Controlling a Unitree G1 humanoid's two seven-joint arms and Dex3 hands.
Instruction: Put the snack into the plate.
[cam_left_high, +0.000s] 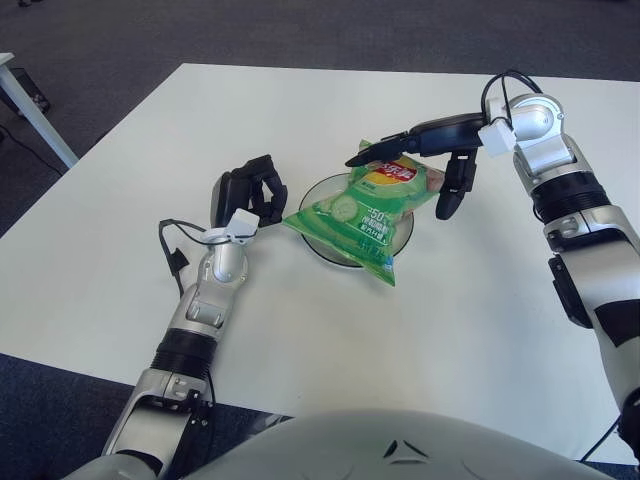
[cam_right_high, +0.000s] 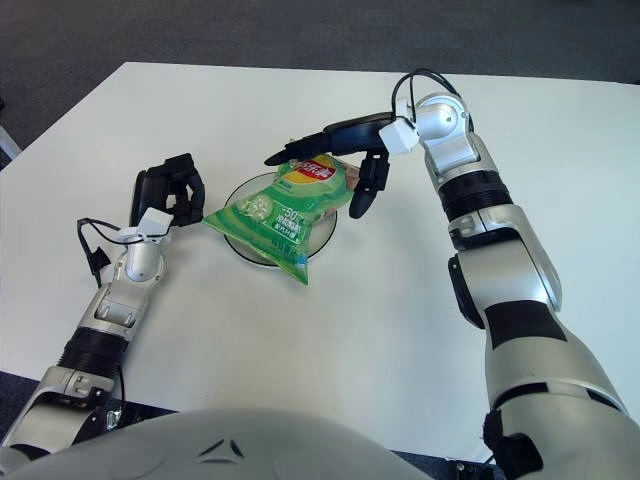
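Right robot hand (cam_left_high: 425, 150) open, snack (cam_left_high: 372, 205) (overhanging) plate (cam_left_high: 322, 247)

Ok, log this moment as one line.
right hand: open, at the bag's top edge | chip bag: lying across plate | left hand: curled, beside plate on its left | white table

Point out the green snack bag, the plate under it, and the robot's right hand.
Green foil snack bag (cam_left_high: 372, 205), left eye view, on its printed front.
Dark round plate (cam_left_high: 322, 190), left eye view, on its bare left rim.
Right hand (cam_left_high: 440, 150), left eye view, on the hand's middle.
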